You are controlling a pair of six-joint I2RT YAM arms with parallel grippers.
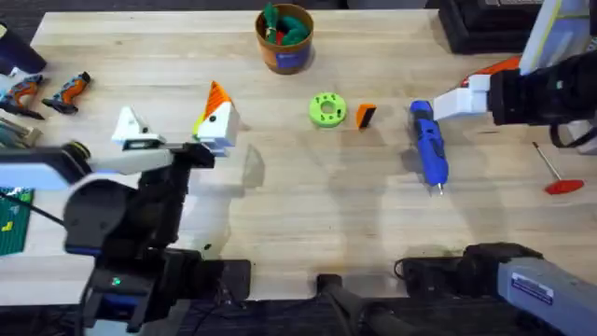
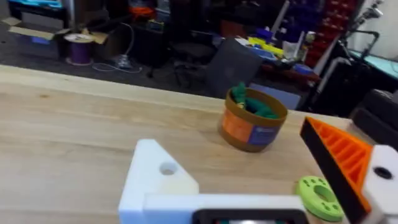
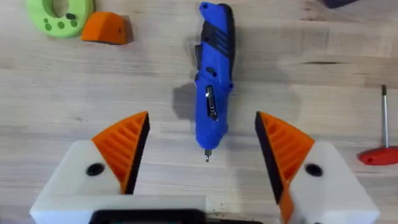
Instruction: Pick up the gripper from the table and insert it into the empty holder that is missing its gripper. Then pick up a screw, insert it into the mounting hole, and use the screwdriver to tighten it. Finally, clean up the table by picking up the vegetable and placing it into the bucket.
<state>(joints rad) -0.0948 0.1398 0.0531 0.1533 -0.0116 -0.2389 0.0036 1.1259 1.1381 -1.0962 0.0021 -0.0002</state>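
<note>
- Seen from overhead, the left claw (image 1: 173, 131) sits at centre left of the frame. Its two white blocks stand well apart, clamped on nothing.
- One block is the bare holder (image 1: 131, 126), showing its mounting hole in the left wrist view (image 2: 166, 168); the twin block (image 1: 219, 123) carries an orange wedge (image 2: 339, 155).
- The right claw (image 1: 457, 101) reaches in from the upper right. In its wrist view both orange-ribbed fingers (image 3: 124, 146) are spread wide and hold nothing.
- The screwdriver (image 1: 430, 145) lies flat on the counter (image 1: 308, 196), right of centre, bit toward the bottom edge; in the right wrist view (image 3: 211, 74) it lies between the spread fingers but beyond them.
- The loose gripper (image 1: 365, 115) rests on the counter just right of a lime-green disc (image 1: 327, 109).
- The bucket (image 1: 284, 37) stands at top centre with green pieces inside.
- A red-handled rod (image 1: 555, 173) lies at the far right.
</note>
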